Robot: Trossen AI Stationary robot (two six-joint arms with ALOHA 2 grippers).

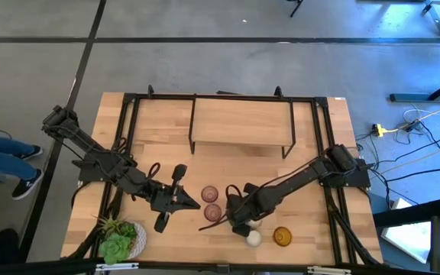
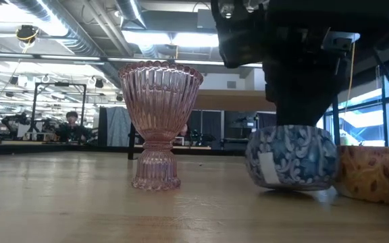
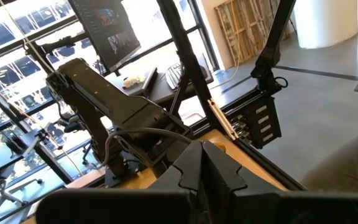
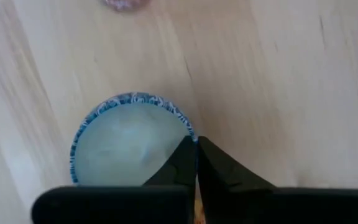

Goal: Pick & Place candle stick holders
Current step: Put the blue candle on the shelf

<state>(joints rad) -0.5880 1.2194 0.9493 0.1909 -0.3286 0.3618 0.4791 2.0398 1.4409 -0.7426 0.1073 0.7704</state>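
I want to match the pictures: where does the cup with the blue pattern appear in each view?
High view: blue cup, mostly hidden under the right gripper, left of the amber cup.
Low view: right of centre, under the dark arm.
Left wrist view: not in it.
Right wrist view: seen from above.
Shared landmark: right claw, at the cup's rim.

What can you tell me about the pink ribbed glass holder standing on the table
The pink ribbed glass holder is clear pinkish glass with vertical fluting, a flared cup with a beaded rim, a narrow waist and a wider ribbed foot. It stands upright on the wooden table, apparently empty. Nothing touches it; the blue-and-white patterned holder sits apart beside it, under the right gripper.
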